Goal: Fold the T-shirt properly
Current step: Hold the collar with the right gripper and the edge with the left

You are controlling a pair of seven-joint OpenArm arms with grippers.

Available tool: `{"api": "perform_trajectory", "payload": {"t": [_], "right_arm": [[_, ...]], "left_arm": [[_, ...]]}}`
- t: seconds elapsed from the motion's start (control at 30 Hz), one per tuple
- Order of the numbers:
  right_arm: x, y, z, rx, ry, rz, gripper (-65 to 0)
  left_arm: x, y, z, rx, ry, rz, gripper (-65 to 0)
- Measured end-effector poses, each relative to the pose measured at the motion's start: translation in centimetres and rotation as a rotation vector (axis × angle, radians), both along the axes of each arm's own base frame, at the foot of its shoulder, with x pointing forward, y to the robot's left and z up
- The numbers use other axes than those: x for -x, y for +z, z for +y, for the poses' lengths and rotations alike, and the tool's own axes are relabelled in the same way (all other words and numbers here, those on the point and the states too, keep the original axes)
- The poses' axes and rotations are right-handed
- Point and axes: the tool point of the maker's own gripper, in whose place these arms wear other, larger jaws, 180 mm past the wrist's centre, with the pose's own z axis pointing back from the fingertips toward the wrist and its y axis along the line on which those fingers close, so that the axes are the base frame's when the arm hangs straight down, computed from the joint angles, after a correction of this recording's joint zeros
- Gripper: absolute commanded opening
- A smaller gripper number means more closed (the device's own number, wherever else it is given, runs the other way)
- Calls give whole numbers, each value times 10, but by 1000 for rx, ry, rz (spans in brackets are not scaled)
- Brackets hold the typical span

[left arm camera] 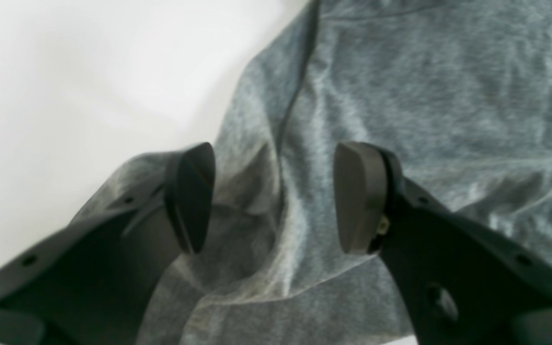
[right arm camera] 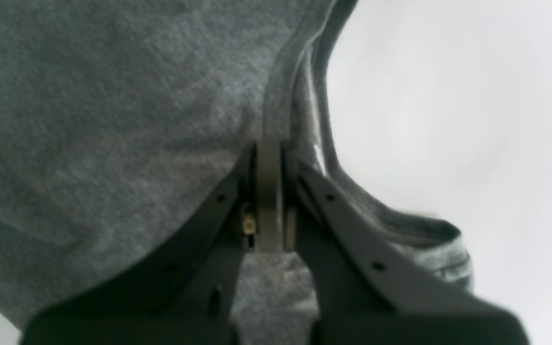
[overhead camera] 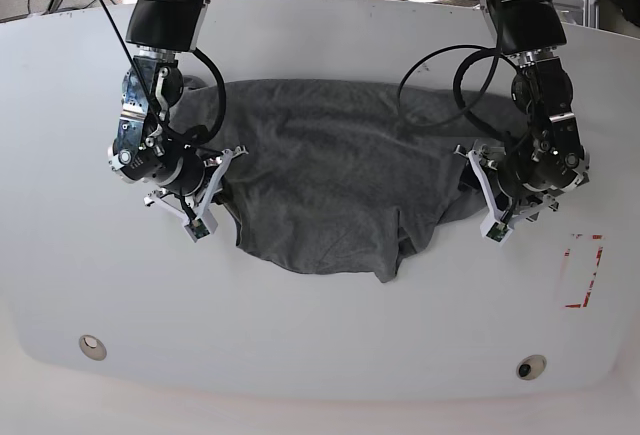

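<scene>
The dark grey T-shirt (overhead camera: pixel 330 185) lies bunched and creased across the middle of the white table (overhead camera: pixel 320 355). In the base view my right gripper (overhead camera: pixel 214 183) is at the shirt's left edge. In the right wrist view this gripper (right arm camera: pixel 270 149) is shut on a folded edge of the T-shirt (right arm camera: pixel 113 120). My left gripper (overhead camera: pixel 476 187) is at the shirt's right edge. The left wrist view shows that gripper (left arm camera: pixel 276 196) open just above the T-shirt (left arm camera: pixel 424 96), a rumpled fold lying loose between its fingers (left arm camera: pixel 360 196).
A red rectangular outline (overhead camera: pixel 582 270) is marked on the table to the right of the left arm. Two round holes (overhead camera: pixel 92 345) (overhead camera: pixel 530 366) sit near the table's front edge. Cables and the arm bases crowd the far edge.
</scene>
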Motion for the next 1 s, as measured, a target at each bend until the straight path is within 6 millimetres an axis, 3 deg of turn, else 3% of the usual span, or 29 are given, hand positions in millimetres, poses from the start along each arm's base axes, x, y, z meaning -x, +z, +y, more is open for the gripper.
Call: {"api": "perform_trajectory", "payload": {"t": [0.2, 0.73, 1.0], "right_arm": [[-1, 1, 0, 1, 2, -2, -641], [4, -8, 0, 0, 0, 32, -642], [2, -4, 0, -1, 0, 18, -642]], "left_arm": [[5, -4, 7, -6, 14, 14, -295], [22, -20, -16, -38, -77, 80, -333], [16, -27, -20, -23, -83, 106, -331]]}}
